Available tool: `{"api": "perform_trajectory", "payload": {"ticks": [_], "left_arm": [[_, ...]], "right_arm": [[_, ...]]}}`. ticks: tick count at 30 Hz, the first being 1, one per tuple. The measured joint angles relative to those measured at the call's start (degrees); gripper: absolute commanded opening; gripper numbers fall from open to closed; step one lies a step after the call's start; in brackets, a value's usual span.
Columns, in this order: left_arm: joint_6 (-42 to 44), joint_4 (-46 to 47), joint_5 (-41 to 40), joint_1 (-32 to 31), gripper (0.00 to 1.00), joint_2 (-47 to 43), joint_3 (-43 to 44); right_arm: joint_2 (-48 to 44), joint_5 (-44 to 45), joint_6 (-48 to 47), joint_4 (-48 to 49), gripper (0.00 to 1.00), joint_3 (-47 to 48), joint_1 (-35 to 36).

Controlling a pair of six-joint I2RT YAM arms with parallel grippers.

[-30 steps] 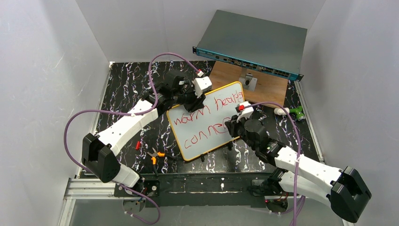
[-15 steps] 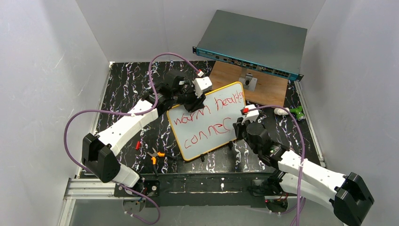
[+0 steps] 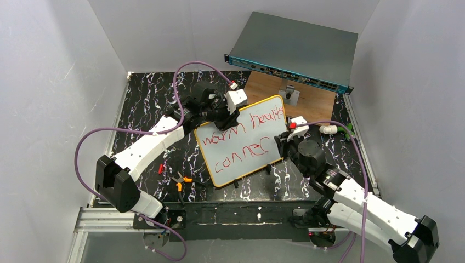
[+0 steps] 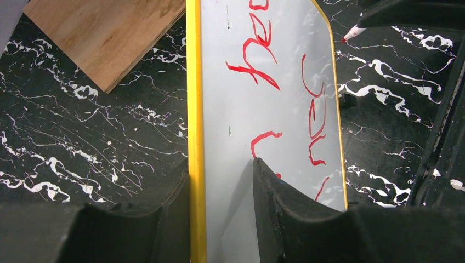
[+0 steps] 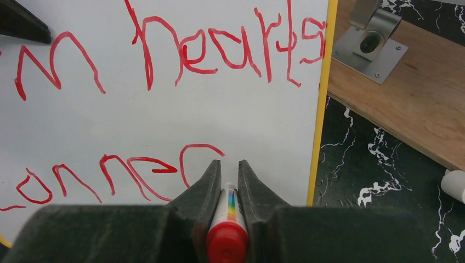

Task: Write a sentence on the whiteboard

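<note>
So the flat white whiteboard with the thin yellow-orange rim (image 3: 236,170) sits mid-table on the black marble-patterned tabletop (image 3: 148,104), between the two arms. It's on small black feet along its near edge. It looks propped at a slant, but I can't tell how steep.

The left gripper (image 4: 219,170) has its jaws clamped on the board's far-left edge, one finger behind the rim and one on the writing face. The right gripper (image 5: 228,164) is closed tight on a white marker with a red end (image 5: 227,241), just off the end of the second line.

The red handwritten sentence (image 5: 183,57) reads roughly "warm hearts" over "connec", so I'd say it's a letter short.

My take on handling: the board looks thin, light and stiff with a glossy face, so it'll probably skate or rock under pen pressure. Grab it by the rim like the left arm does. The front finger sits right by a red stroke, and fresh ink likely smears.
</note>
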Motion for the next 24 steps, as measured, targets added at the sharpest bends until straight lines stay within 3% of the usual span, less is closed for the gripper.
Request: {"api": "perform_trajectory", "payload": {"ticks": [24], "left_arm": [[0.02,0.13,-0.04,-0.13,0.00,-0.02,0.00]], "right_arm": [[9.42,-0.07,0.87,5.03,0.01,0.00,-2.16]]}}
